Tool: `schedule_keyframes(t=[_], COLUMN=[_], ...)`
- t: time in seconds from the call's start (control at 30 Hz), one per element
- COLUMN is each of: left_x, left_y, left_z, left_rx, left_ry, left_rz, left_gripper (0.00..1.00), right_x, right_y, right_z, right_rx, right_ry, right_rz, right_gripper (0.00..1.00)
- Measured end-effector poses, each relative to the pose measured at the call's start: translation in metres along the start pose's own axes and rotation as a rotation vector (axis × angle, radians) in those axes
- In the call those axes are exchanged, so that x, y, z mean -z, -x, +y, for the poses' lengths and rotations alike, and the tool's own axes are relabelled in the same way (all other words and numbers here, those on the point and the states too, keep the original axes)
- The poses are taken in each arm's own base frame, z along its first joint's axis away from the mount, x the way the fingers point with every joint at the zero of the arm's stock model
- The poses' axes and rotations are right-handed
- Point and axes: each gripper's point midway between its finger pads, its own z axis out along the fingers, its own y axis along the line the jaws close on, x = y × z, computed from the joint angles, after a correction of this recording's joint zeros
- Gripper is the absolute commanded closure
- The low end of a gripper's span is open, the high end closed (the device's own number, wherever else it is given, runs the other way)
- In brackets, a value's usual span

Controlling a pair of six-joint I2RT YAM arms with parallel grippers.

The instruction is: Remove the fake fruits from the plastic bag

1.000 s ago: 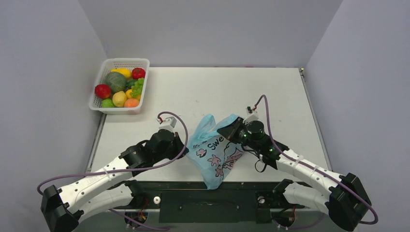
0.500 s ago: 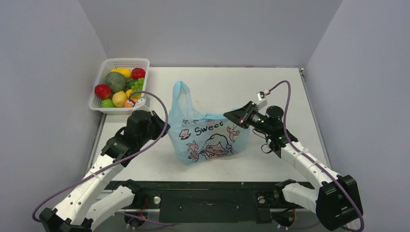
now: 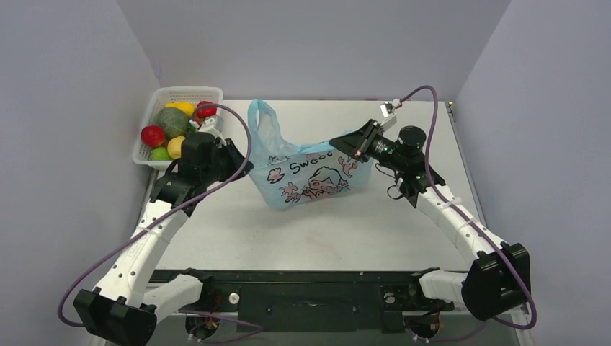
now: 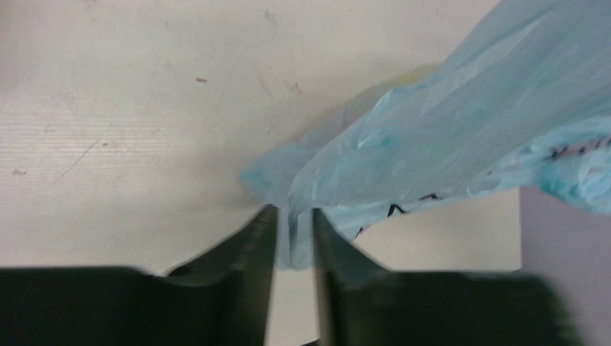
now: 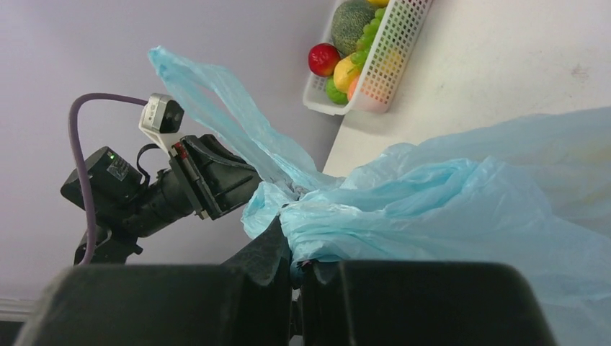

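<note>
I read the left pincer (image 4: 292,216) opening around one edge of the thin translucent light-blue plastic bag (image 3: 310,180) and the right pincer (image 5: 294,249) clamped on the opposite edge, the bag slung between them over the white tabletop (image 3: 324,231).

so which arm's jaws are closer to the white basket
left. the left arm, jaws opening at the plastic bag, sits right beside the basket; the right arm, jaws on the bag's other end, is across the bag from it
</note>
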Motion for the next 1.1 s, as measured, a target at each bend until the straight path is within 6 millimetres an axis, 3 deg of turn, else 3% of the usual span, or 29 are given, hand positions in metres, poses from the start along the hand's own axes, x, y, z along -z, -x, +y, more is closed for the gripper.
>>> schedule_keyframes(t=[0.07, 0.13, 0.27, 0.37, 0.5, 0.63, 0.77, 0.9, 1.1], left_x=[-0.001, 0.003, 0.018, 0.037, 0.059, 0.069, 0.073, 0.069, 0.039], left_y=[-0.010, -0.033, -0.076, -0.085, -0.082, -0.068, -0.041, -0.011, 0.026], left_z=[0.003, 0.015, 0.029, 0.020, -0.004, -0.019, -0.038, -0.058, -0.074], left_rx=[-0.005, 0.010, 0.026, 0.029, 0.011, -0.021, -0.050, -0.074, -0.153], left_ry=[-0.014, -0.019, -0.055, -0.134, -0.264, -0.308, -0.328, -0.344, -0.275], left_rz=[0.016, 0.052, 0.124, 0.126, 0.112, 0.099, 0.075, 0.045, 0.005], left_gripper=[0.44, 0.37, 0.30, 0.29, 0.29, 0.29, 0.30, 0.31, 0.30], right_x=[0.001, 0.001, 0.009, 0.017, 0.032, 0.043, 0.052, 0.060, 0.069], right_y=[-0.003, -0.013, -0.063, -0.098, -0.124, -0.130, -0.129, -0.125, -0.104], right_z=[-0.003, -0.009, -0.038, -0.058, -0.069, -0.062, -0.053, -0.061, -0.065], right_rx=[0.005, 0.007, -0.005, -0.009, 0.017, 0.070, 0.137, 0.182, 0.266], right_ry=[-0.011, -0.024, -0.089, -0.149, -0.193, -0.187, -0.188, -0.258, -0.360], right_rz=[0.011, 0.027, 0.121, 0.191, 0.226, 0.208, 0.177, 0.155, 0.101], right_gripper=[1.00, 0.94, 0.84, 0.68, 0.54, 0.42, 0.37, 0.35, 0.31])
